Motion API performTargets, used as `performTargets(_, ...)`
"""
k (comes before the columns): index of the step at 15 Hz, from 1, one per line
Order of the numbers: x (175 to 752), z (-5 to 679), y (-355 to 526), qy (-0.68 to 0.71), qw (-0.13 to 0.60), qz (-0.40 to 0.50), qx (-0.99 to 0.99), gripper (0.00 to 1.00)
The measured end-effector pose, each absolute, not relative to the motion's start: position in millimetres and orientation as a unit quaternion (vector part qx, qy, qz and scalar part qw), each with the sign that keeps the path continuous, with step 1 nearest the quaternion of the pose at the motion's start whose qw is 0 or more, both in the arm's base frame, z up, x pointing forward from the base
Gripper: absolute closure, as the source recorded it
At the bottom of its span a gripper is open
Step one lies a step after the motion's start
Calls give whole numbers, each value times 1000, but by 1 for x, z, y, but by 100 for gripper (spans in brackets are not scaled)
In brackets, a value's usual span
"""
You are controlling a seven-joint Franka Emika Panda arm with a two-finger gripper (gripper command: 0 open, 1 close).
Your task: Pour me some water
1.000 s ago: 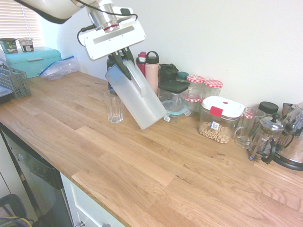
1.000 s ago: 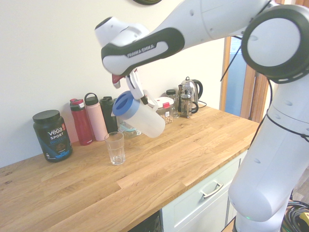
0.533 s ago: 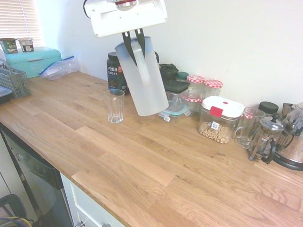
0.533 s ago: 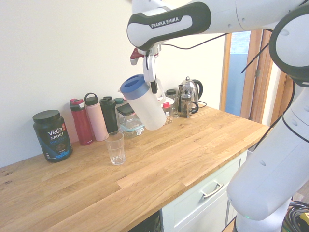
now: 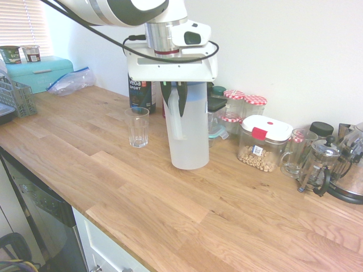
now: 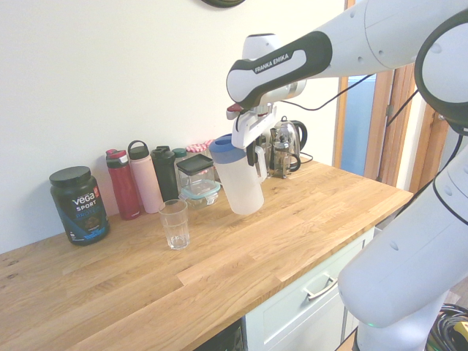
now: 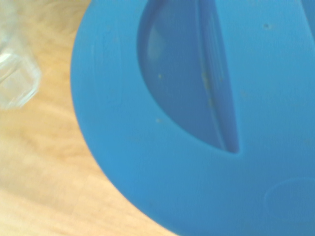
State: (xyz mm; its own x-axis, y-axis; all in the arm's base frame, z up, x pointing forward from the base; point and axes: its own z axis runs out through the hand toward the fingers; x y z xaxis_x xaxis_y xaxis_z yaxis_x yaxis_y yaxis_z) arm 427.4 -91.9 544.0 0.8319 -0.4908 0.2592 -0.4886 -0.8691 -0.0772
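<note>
The jug [image 5: 189, 130] — frosted white, with a blue lid [image 7: 197, 123] that fills most of the wrist view — stands upright at the middle of the first exterior view, its base at or just above the counter [image 5: 170, 209], and the gripper [image 5: 173, 90] comes down on it from above, pinching the side handle near its top. The water itself cannot be made out through the frosted wall, so how full the jug is remains a guess. The glass [image 5: 136, 127] stands to the jug's left in that view, near but clearly apart, and whether it holds any water cannot be told from here. The main risk, as I judge it, lies in the grip: the hold is high on a thin handle, off the jug's centre line, so a heavy load could swing or twist the jug between the fingers and slop water through the lid. If the jug is not fully seated when the gripper lets go, it may drop the last bit and rock. Behind and to the right of it stands a crowded row — a lidded container [image 5: 265, 143], red-checked jars [image 5: 244, 107], a French press [image 5: 321, 165] — and a sideways drift could knock them. In the second exterior view the bottles [image 6: 135, 179] and the dark tub [image 6: 79, 205] sit well left of the jug, out of harm's way.
</note>
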Motion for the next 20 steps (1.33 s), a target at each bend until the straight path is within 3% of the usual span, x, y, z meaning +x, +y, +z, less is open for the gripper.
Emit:
performTargets(9,404,531,-140,450,71,-227,-861,100)
performTargets(13,394,519,-149,545,54,-230,-805,100)
performTargets(20,389,513,-143,573,55,-204,-792,100)
